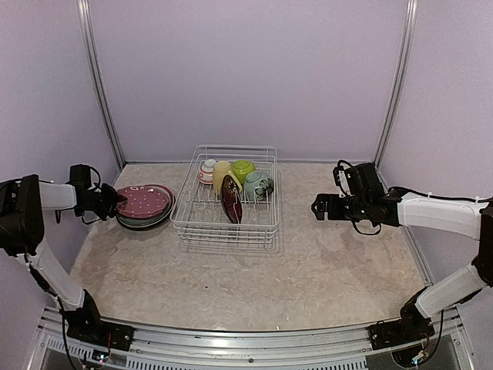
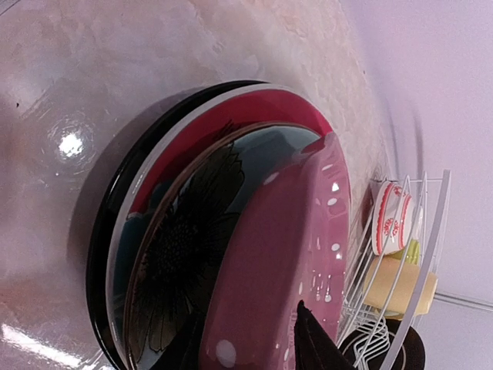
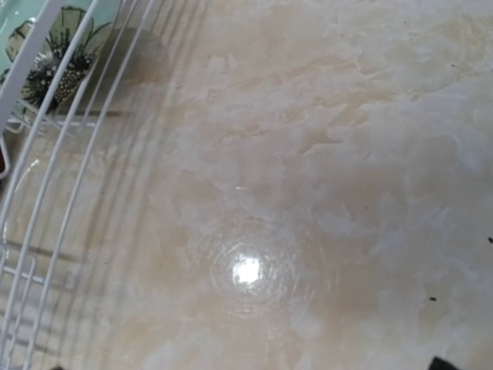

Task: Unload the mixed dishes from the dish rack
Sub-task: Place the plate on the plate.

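**Handling Glazed Dishes, Rack Partly Unloaded**

Hovering the left gripper (image 1: 110, 202) at the left rim of the plate stack (image 1: 146, 210), out on the table (image 1: 308, 270) just left of the rack (image 1: 202, 230); showing jaws partly apart and opening. Topping that stack with the pink plate (image 1: 142, 201), glossy and likely slippery. Moving right, into the rack: holding the red plate (image 1: 231, 202) on edge between prongs, with the patterned bowl (image 1: 207, 171), mug (image 1: 221, 174), lime bowl (image 1: 243, 168) and green bowl (image 1: 256, 183) crowding the far half. Judging all of these as stiff, glazed, breakable and fairly heavy. Favouring the red plate's upper rim as the grip, lifting straight up clear of the prongs; pinching mug and bowls by a wall, one finger inside. Ending at far right: hanging the right gripper (image 1: 317, 208) above bare table, apart from the rack, jaws spread wide, gripping nothing.
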### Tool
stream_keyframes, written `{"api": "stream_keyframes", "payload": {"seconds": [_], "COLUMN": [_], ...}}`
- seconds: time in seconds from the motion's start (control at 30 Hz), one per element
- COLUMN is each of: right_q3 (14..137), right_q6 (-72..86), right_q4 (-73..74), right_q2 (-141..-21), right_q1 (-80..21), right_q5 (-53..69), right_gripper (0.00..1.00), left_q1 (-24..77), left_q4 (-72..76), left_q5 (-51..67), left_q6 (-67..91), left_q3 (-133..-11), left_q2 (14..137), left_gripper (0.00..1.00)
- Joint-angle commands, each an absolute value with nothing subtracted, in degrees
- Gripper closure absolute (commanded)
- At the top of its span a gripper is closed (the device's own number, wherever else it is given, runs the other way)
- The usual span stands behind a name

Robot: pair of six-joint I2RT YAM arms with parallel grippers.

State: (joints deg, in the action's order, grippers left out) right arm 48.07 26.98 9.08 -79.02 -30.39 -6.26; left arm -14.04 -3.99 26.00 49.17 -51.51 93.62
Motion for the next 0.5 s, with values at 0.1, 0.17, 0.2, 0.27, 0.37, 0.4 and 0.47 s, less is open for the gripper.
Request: {"api": "stream_keyframes", "payload": {"seconds": [0.1, 0.17, 0.2, 0.27, 0.37, 0.4, 0.47], "right_q3": [47.7, 47.5, 47.5, 47.5, 47.0, 46.9, 46.9], "right_q6": [28.3, 28.3, 28.2, 28.2, 28.2, 28.1, 28.2], "right_q4": [7.0, 6.8, 7.0, 7.2, 6.9, 6.9, 6.9], "right_q2": [-79.0, -78.9, -78.9, -78.9, -78.5, -78.4, -78.5], "right_q1": [-31.3, -31.4, -31.3, -31.4, -31.4, -31.4, -31.4], "right_q5": [-5.6, -5.5, -5.5, -5.5, -5.6, -5.8, -5.8], "right_gripper": [0.0, 0.0, 0.0, 0.0, 0.0, 0.0, 0.0], "left_q1": [-13.6, -13.6, -13.5, -13.3, -12.8, -12.5, -12.1], "left_q4": [-8.5, -9.5, -10.0, -11.2, -12.7, -13.2, -14.3], "left_q5": [23.3, 22.6, 22.2, 21.3, 19.7, 19.0, 18.2], "left_q6": [46.3, 46.1, 45.9, 45.7, 45.6, 45.5, 45.5], "left_q3": [-53.5, -53.5, -53.6, -53.7, -53.9, -54.2, -54.8], "left_q2": [91.2, 90.5, 90.2, 89.4, 88.7, 88.5, 88.5], "left_gripper": [0.55, 0.5, 0.48, 0.44, 0.39, 0.36, 0.31]}}
